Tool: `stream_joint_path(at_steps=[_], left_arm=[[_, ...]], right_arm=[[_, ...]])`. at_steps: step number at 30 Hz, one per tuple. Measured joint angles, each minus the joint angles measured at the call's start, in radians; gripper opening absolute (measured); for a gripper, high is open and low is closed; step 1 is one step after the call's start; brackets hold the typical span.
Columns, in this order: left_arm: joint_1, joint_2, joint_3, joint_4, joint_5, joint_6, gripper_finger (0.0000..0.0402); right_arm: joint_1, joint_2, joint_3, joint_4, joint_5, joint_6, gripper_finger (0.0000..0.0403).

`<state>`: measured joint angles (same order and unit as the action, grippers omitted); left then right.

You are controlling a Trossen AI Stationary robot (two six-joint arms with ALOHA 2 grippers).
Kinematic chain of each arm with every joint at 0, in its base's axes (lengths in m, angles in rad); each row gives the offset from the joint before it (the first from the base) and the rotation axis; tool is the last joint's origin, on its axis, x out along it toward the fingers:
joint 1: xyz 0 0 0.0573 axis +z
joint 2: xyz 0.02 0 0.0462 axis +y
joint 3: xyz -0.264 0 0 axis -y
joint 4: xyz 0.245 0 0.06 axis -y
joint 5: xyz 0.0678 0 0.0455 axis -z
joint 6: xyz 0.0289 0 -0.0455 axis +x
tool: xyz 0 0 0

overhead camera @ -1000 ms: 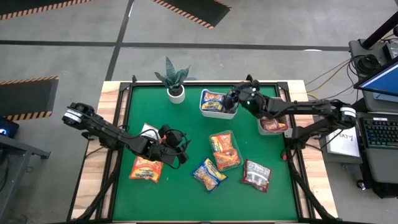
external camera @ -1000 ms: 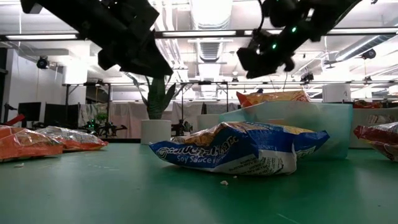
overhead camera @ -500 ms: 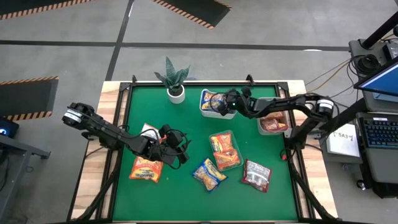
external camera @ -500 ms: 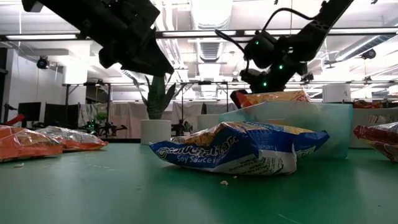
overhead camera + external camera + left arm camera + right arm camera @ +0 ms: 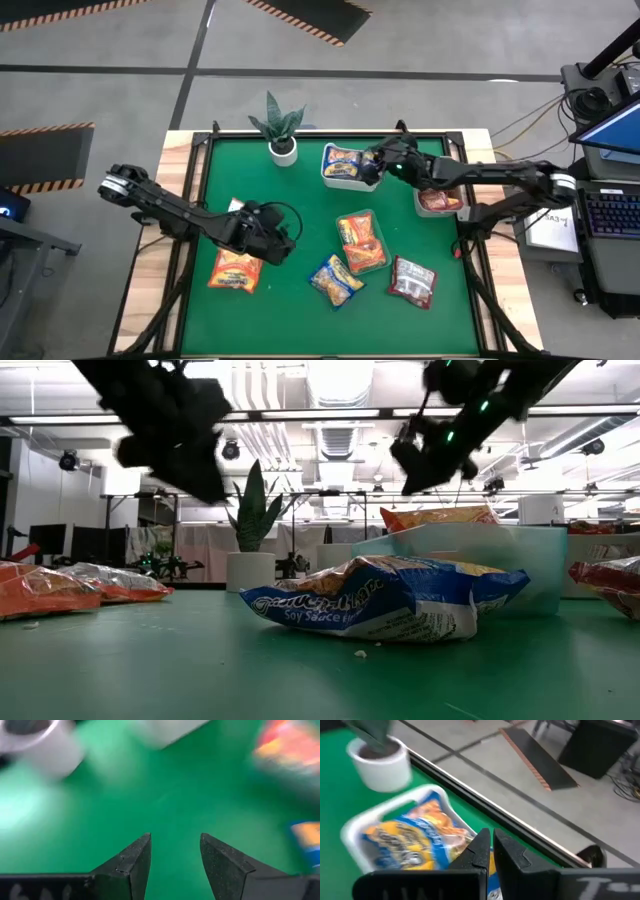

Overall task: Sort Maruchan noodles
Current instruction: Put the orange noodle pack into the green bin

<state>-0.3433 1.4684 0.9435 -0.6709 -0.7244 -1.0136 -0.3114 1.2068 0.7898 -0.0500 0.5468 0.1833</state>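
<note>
The left gripper (image 5: pixel 283 243) sits in the left-centre of the high view, above the green table (image 5: pixel 300 190). Its fingers (image 5: pixel 132 857) stand apart with a clear gap between them and hold nothing; only green surface shows in that gap in the left wrist view.

The right gripper (image 5: pixel 378 163) sits in the upper centre of the high view, at the right edge of the white tub (image 5: pixel 330 178). Its fingers (image 5: pixel 481 845) are closed together, almost touching, with nothing between them.

Packet locations, high view:
- A yellow-and-blue packet (image 5: pixel 343 160) lies inside the white tub, upper centre, just right of the potted plant (image 5: pixel 279 125).
- An orange packet (image 5: pixel 235 270) lies on the table at lower left, just below the left gripper.
- A second yellow-and-blue packet (image 5: pixel 336 281) lies on the table at lower centre.
- Orange packets lie in the clear tray (image 5: pixel 362 241) at centre.
- A dark red packet (image 5: pixel 412 280) lies on the table at lower right.
- Dark red packets fill the white bin (image 5: pixel 440 200) at right of centre, beneath the right arm.

In the low view, the second yellow-and-blue packet fills the centre foreground.
</note>
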Motion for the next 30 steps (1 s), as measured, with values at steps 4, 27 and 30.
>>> stream_joint_path(at_steps=[4,27,30], left_arm=[[0.009,0.037,0.064,-0.356,0.095,-0.325,0.0152],[0.032,0.303,0.074,-0.482,0.377,-0.467,0.0216],[0.039,0.34,0.07,-0.481,0.373,-0.468,0.0216]], right_arm=[[0.065,-0.088,-0.009,-0.075,0.002,0.014,0.0013],[0.159,-0.195,-0.119,-0.131,0.003,0.211,0.0013],[0.159,-0.195,-0.119,-0.132,0.003,0.211,0.0013]])
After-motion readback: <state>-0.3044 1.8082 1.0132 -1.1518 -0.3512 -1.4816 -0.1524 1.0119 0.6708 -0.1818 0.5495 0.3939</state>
